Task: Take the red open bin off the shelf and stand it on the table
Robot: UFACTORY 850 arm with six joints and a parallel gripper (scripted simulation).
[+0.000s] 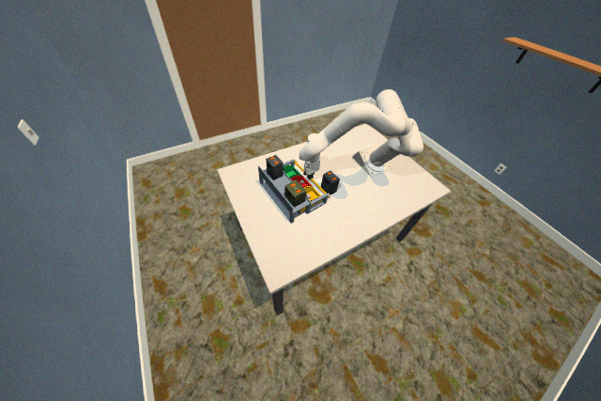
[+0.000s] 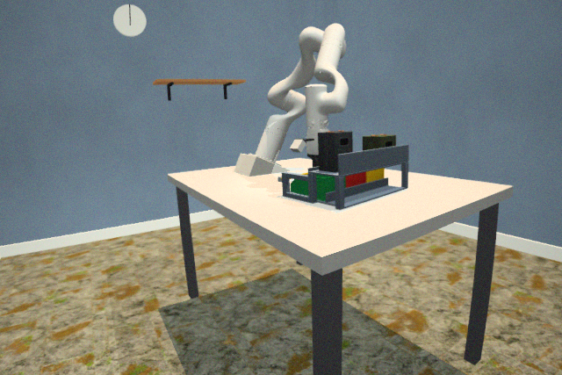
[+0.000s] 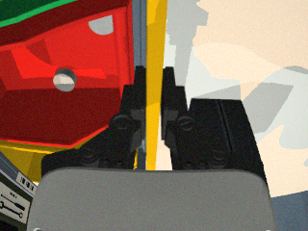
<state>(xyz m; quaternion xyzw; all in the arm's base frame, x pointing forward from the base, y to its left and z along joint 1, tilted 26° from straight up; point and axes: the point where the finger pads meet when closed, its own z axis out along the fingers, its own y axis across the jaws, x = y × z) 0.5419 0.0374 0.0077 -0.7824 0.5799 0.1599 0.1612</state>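
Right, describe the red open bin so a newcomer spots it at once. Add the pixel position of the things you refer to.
On the pale table top (image 1: 339, 231) (image 2: 290, 220) stands a low grey metal shelf (image 1: 291, 214) (image 2: 372, 159). In its row of open bins, the red one (image 1: 297, 179) (image 2: 356, 179) (image 3: 58, 113) sits between green and yellow, the only red bin.

Three bins (image 1: 300, 181) (image 2: 356, 178) (image 3: 63, 115), three boxes (image 1: 295, 193) (image 2: 335, 151).

Right of centre, my shelf (image 2: 372, 158) stood on the worktop (image 2: 272, 207), green, red and yellow bins (image 2: 327, 187) (image 2: 356, 178) (image 2: 376, 174) side by side.
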